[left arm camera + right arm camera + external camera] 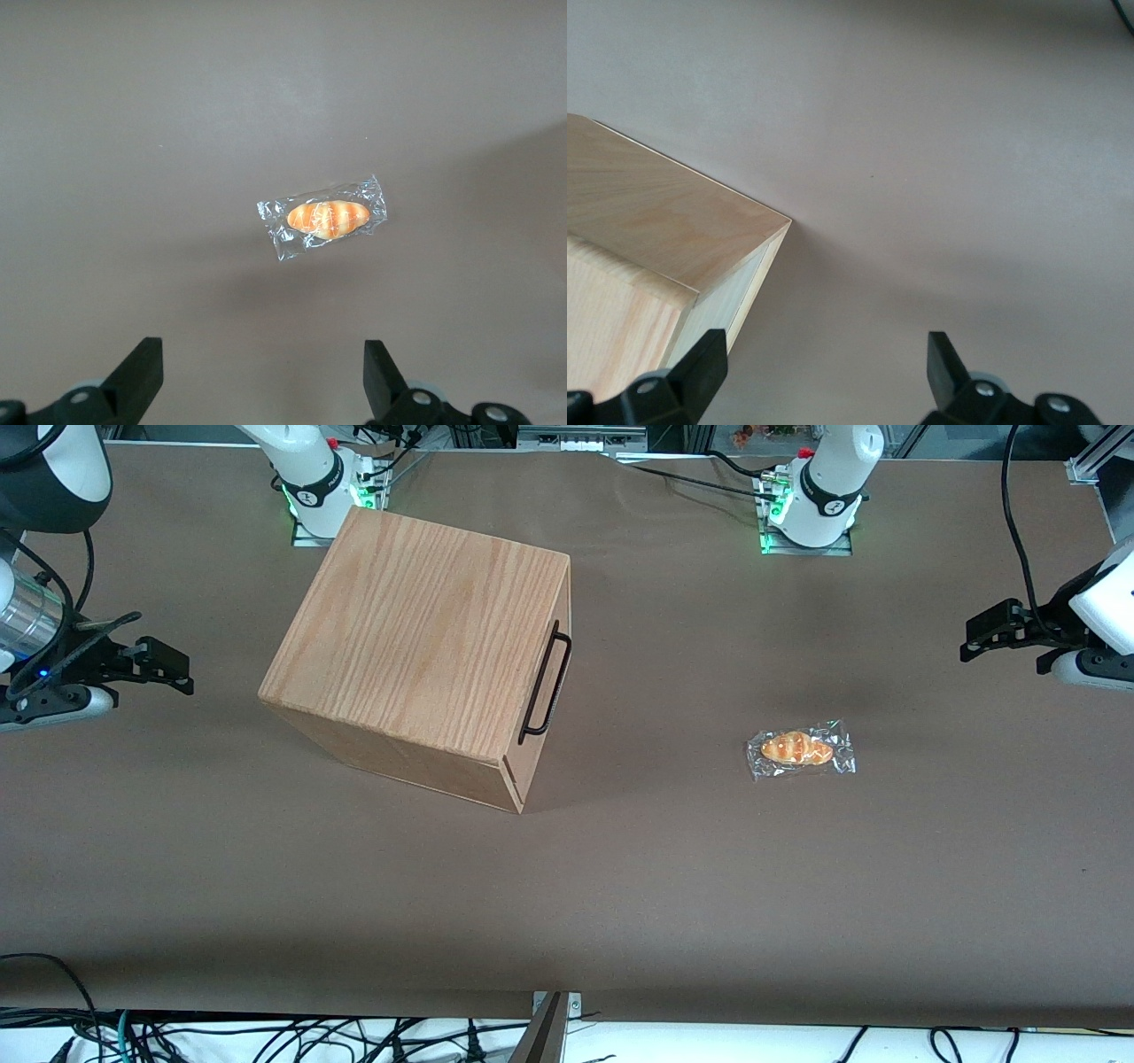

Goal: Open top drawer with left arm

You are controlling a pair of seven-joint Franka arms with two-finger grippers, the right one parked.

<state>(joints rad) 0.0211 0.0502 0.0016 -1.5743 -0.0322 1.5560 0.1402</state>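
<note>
The left arm's pincer [974, 642] hangs wide open and empty, well apart from the top drawer's handle [545, 682], whose bar lies toward the working arm's end of the surface [620, 886].

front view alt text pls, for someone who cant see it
A closed oak cabinet sits on a brown table, its top drawer shut and the black wire handle facing the working arm's end. The left arm's gripper hovers open at that end, apart from the handle. A plastic-wrapped bread roll lies on the table between them, nearer the camera.
</note>
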